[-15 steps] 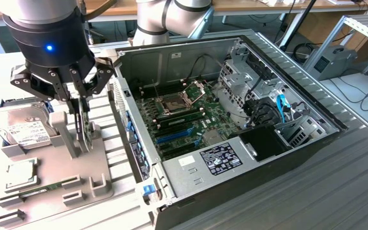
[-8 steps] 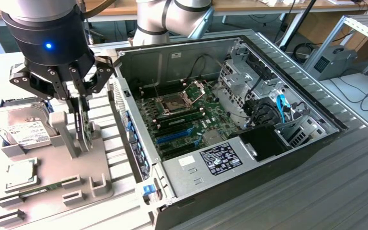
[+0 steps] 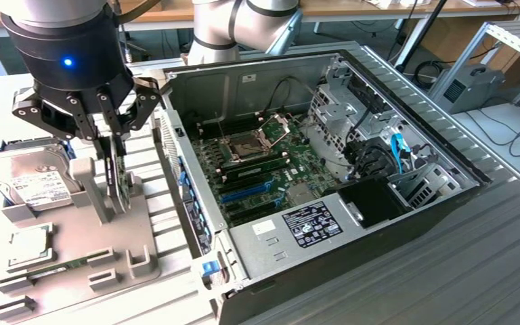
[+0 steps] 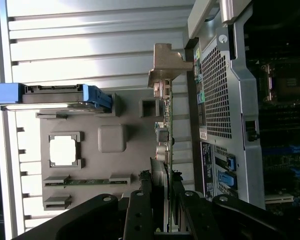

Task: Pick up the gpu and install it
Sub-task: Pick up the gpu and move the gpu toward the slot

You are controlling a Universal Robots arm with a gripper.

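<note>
- At the gripper (image 4: 161, 180): half closed, astride the gpu (image 3: 117, 183); no telling whether truly clamped.
- For the gpu: upright on edge in the grey rack (image 3: 143, 233), just beside the case (image 3: 422, 210).
- Not lifted yet; no card in the blue slots (image 3: 244, 193); pick-up and install both left.

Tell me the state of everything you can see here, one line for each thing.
Graphics card: standing on edge in the grey holder, not in the computer.
Gripper: at the card's top edge.
Computer case: side open, board exposed.
Hard drive: standing on edge, label facing sideways.
Memory stick: resting in the holder's slots.
</note>
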